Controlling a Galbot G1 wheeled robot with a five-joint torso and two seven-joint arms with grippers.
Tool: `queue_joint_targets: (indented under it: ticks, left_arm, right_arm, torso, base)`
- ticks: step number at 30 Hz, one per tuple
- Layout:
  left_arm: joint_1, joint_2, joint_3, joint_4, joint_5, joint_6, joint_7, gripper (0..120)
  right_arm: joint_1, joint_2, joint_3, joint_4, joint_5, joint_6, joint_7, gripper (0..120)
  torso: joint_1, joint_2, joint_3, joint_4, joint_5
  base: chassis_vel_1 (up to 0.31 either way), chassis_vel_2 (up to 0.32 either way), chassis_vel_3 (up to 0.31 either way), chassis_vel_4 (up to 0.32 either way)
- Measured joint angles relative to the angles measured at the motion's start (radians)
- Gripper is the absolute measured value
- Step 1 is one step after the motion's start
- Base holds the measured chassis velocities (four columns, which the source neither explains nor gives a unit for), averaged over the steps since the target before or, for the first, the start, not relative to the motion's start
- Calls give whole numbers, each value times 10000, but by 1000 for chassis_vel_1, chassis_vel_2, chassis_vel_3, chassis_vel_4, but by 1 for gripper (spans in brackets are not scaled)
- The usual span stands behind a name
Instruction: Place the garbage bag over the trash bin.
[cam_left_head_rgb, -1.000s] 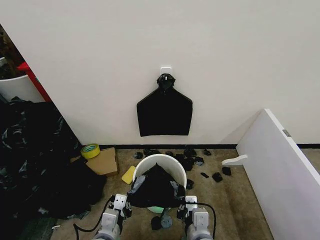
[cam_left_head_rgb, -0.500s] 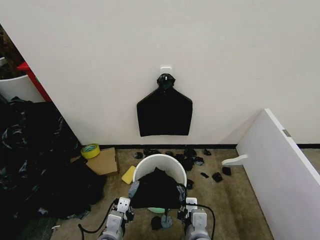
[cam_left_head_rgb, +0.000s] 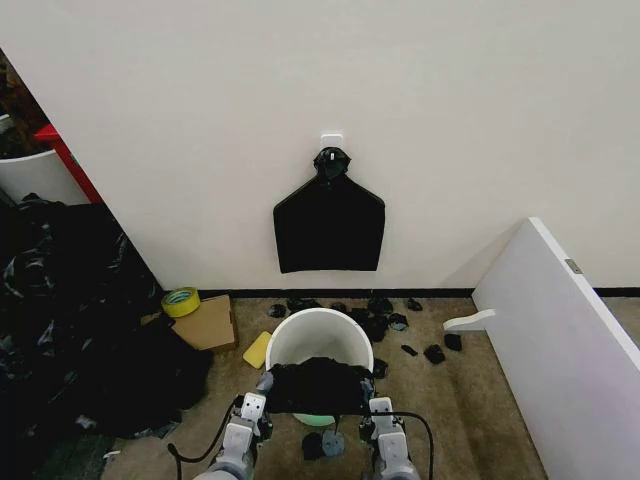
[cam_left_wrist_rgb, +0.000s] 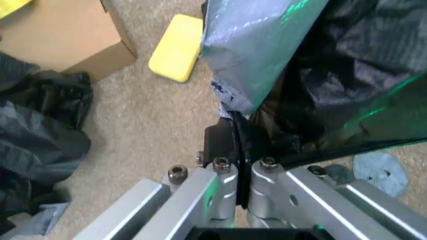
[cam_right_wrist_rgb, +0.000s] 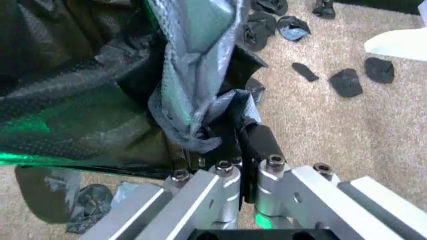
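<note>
The cream-white trash bin (cam_left_head_rgb: 318, 330) stands on the carpet below the wall hook. The black garbage bag (cam_left_head_rgb: 318, 387) is stretched across the bin's near rim, between my two grippers. My left gripper (cam_left_head_rgb: 262, 394) is shut on the bag's left edge, seen close in the left wrist view, where its jaws (cam_left_wrist_rgb: 241, 150) pinch the black film of the garbage bag (cam_left_wrist_rgb: 333, 85). My right gripper (cam_left_head_rgb: 368, 394) is shut on the bag's right edge. In the right wrist view its closed jaws (cam_right_wrist_rgb: 243, 145) clamp a crumpled fold of the garbage bag (cam_right_wrist_rgb: 80, 100).
Another black bag (cam_left_head_rgb: 329, 225) hangs from a wall hook. Small black scraps (cam_left_head_rgb: 385, 320) litter the carpet behind the bin. A cardboard box (cam_left_head_rgb: 205, 322), tape roll (cam_left_head_rgb: 181, 301) and yellow sponge (cam_left_head_rgb: 258, 349) lie left; a black plastic heap (cam_left_head_rgb: 70, 320) beyond. A white panel (cam_left_head_rgb: 565, 350) leans on the right.
The bag has dropped from a raised peak to a flat band across the bin's near rim. Both grippers have moved down.
</note>
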Motion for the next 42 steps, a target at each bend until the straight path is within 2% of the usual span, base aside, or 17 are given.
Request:
queue_joint_targets:
  ticks: [2,4,6,10,11,12,14,15,16,17,18,19,24,26,28,37,42]
  left_arm:
    - [40,-6,-4,-37,-34,60,-47,0]
    - [129,5,-51,-246,-132,224,-155,8]
    - [170,24,-73,-334,-164,267,-183,10]
    - [401,137,-168,-782,-371,493,-440,25]
    - [435,152,-181,-847,-404,518,-495,30]
    - [435,152,-181,-847,-404,518,-495,30]
    - [828,347,-333,-1438,-693,754,-914,46]
    - [828,347,-333,-1438,-693,754,-914,46]
    - [1197,545,-475,-1911,-776,938,-1142,54]
    - [1347,645,-537,-2109,-789,1007,-1222,57]
    - [1493,734,-627,-2298,-806,1063,-1290,63]
    - [1493,734,-627,-2298,-806,1063,-1290,63]
    - [2043,935,-1127,-2947,-868,1218,-1478,84]
    - [2128,1002,-1221,-3122,-898,1219,-1528,88]
    - [2151,1115,-1382,-3435,-1033,1233,-1642,97]
    - [2042,1327,-1531,-3660,-1233,1193,-2144,100]
    - [2028,1385,-1702,-3830,-1566,1077,-1959,100]
  right_arm:
    - [-62,-28,22,155,167,-88,1,0]
    - [-205,-84,76,490,595,-203,18,8]
    - [-243,-100,92,584,709,-236,19,10]
    - [-434,-229,153,1109,1225,-473,44,23]
    - [-459,-253,158,1166,1269,-503,53,30]
    - [-459,-253,158,1166,1269,-503,53,30]
    - [-705,-482,178,1665,1507,-720,140,47]
    - [-705,-482,178,1665,1507,-720,140,47]
    - [-937,-666,210,2061,1545,-842,209,54]
    - [-1040,-753,233,2280,1545,-896,230,59]
    - [-1148,-831,250,2503,1544,-957,254,63]
    - [-1148,-831,250,2503,1544,-957,254,63]
    - [-1572,-1062,350,3301,1516,-1112,368,84]
    - [-1639,-1116,373,3486,1501,-1111,376,88]
    - [-1641,-1191,415,3847,1520,-1073,377,97]
    - [-1094,-1240,431,4226,1738,-926,366,100]
    - [-864,-1124,429,4161,1759,-852,296,100]
  torso:
    - [0,0,0,0,0]
    - [0,0,0,0,-2]
    - [0,0,0,0,-1]
    - [0,0,0,0,0]
    - [0,0,0,0,-1]
    - [0,0,0,0,-1]
    - [0,0,0,0,-1]
    - [0,0,0,0,-1]
    - [0,0,0,0,0]
    - [0,0,0,1,0]
    - [0,0,-1,0,-1]
    - [0,0,-1,0,-1]
    - [0,0,-1,0,-1]
    - [0,0,-1,0,-1]
    - [0,0,0,-1,0]
    - [0,0,0,1,-1]
    - [0,0,0,1,0]
  base:
    - [0,0,0,0]
    - [0,0,0,0]
    - [0,0,0,0]
    - [0,0,0,0]
    - [0,0,0,0]
    - [0,0,0,0]
    - [0,0,0,0]
    - [0,0,0,0]
    - [0,0,0,0]
    - [0,0,0,0]
    - [0,0,0,0]
    - [0,0,0,0]
    - [0,0,0,0]
    - [0,0,0,0]
    - [0,0,0,0]
    - [0,0,0,0]
    - [0,0,0,0]
